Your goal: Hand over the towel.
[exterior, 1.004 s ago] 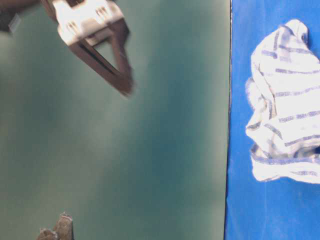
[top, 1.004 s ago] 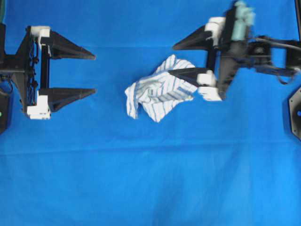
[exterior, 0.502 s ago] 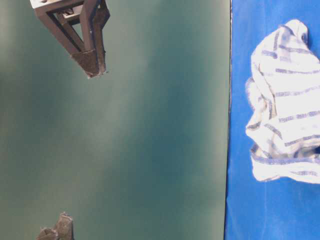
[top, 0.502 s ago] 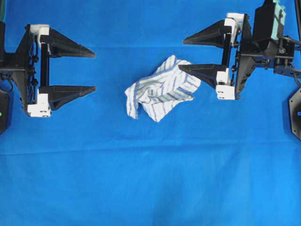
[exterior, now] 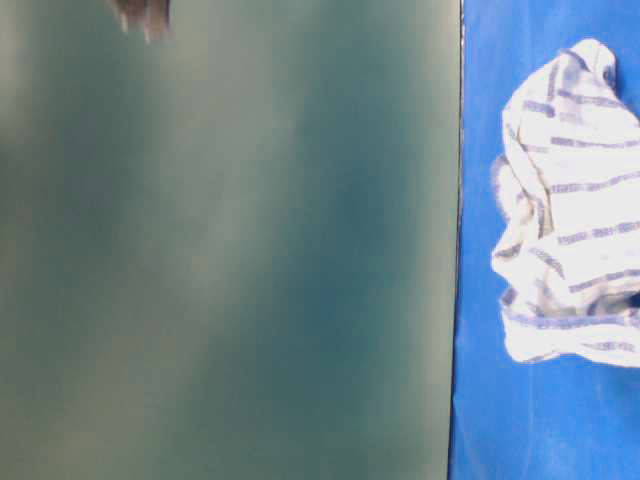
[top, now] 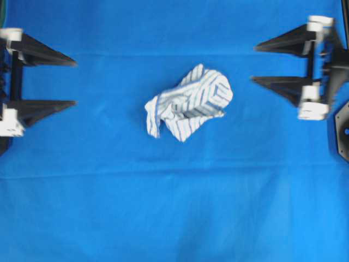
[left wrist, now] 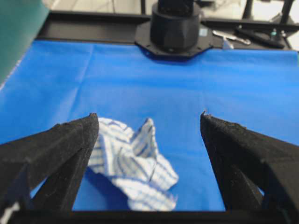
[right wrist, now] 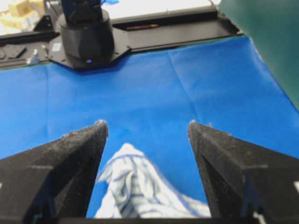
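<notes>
Two black tools, left tool [top: 75,79] and right tool [top: 253,64], stand spread at opposite edges, well apart from the crumpled white blue-striped towel [top: 188,102] mid-bench on the plain blue cloth [top: 174,207].

Crumpled towel [exterior: 570,210] on blue cloth [exterior: 520,430]

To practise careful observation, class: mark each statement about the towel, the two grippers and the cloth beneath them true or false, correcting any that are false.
1. The towel lies crumpled on the blue cloth. True.
2. The right gripper is clamped on the towel. False: it is open and apart from the towel.
3. The left gripper is open. True.
4. The towel is plain white. False: it has blue and grey stripes.
5. The towel lies between the two grippers. True.
</notes>
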